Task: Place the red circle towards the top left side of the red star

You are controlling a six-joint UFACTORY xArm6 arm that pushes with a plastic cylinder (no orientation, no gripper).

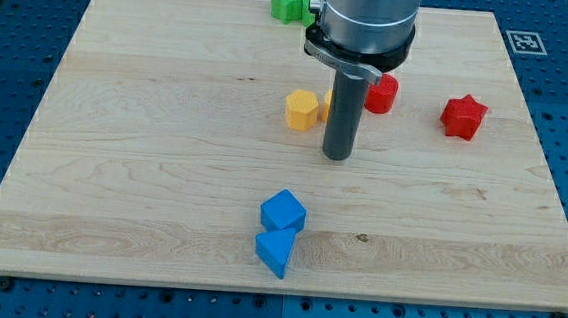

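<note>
The tip [336, 157] rests below-left of the red circle [382, 94]; red star [463, 116] lies right. No jaws visible.

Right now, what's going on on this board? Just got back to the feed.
My tip is down on the wooden board, just below the red circle and to the right of the yellow hexagon; it doesn't seem to touch either. The rod hides part of the red circle and a yellow piece behind it. The red star sits apart, to the view's right of the circle, so the circle is left of it but not yet upper-left. A green block lies at the top edge, and the blue cube and blue triangle sit low.
</note>
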